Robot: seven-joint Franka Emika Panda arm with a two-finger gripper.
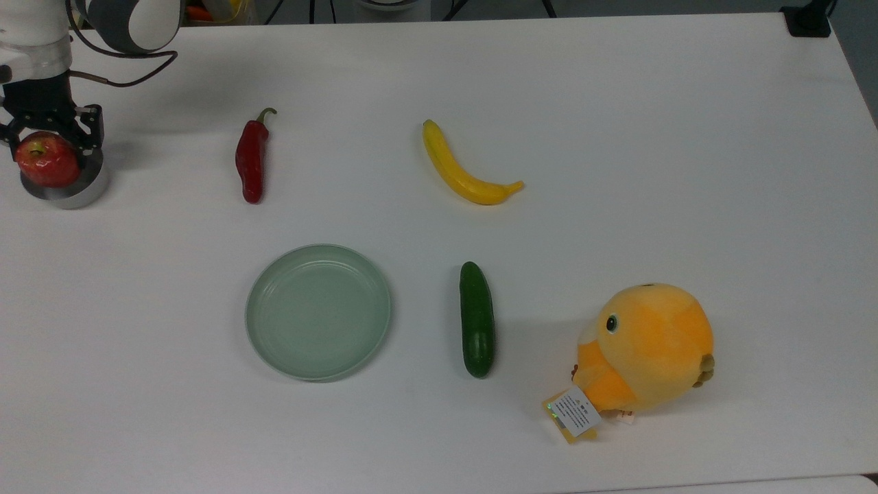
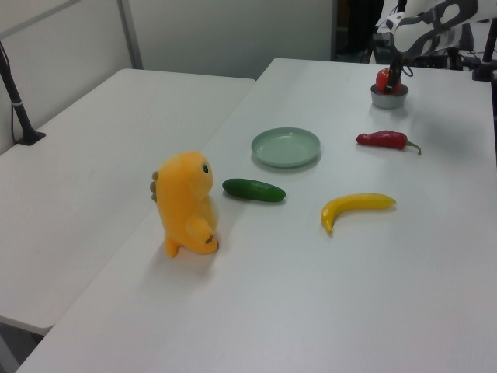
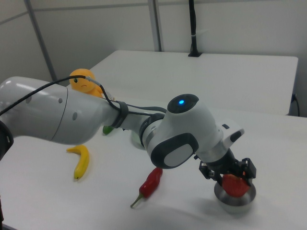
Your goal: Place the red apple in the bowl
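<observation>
Under the arm, at the top view's far left edge, the gripper (image 1: 46,137) points down with its black fingers (image 1: 91,130) opening around the red apple (image 1: 46,160). Apple sits in the mouth of the grey bowl (image 1: 79,192), directly below the gripper; bowl rim shows past the fruit on the top view's right and lower side. Whether the apple rests on the bowl floor, cannot tell. Off to the top view's right of the gripper: chili pepper (image 1: 250,159), then banana (image 1: 465,170) farther out. Pale-green plate (image 1: 317,311) and cucumber (image 1: 477,319) lie well apart from the gripper, toward the top view's lower middle; orange plush toy (image 1: 645,350) farthest away. All on the white table (image 1: 617,103).

Left view: gripper (image 2: 392,72) far back, apple (image 2: 383,79) at the bowl (image 2: 389,99) top. Pepper (image 2: 385,140) nearest to it, plate (image 2: 286,147) next, banana (image 2: 356,207), cucumber (image 2: 253,189) and toy (image 2: 185,203) nearer the camera.

Right view: gripper (image 3: 229,173) opening around the apple (image 3: 233,184), the apple's lower half inside the bowl (image 3: 234,200). Pepper (image 3: 150,183) near on the right view's left, banana (image 3: 81,161) beyond.
</observation>
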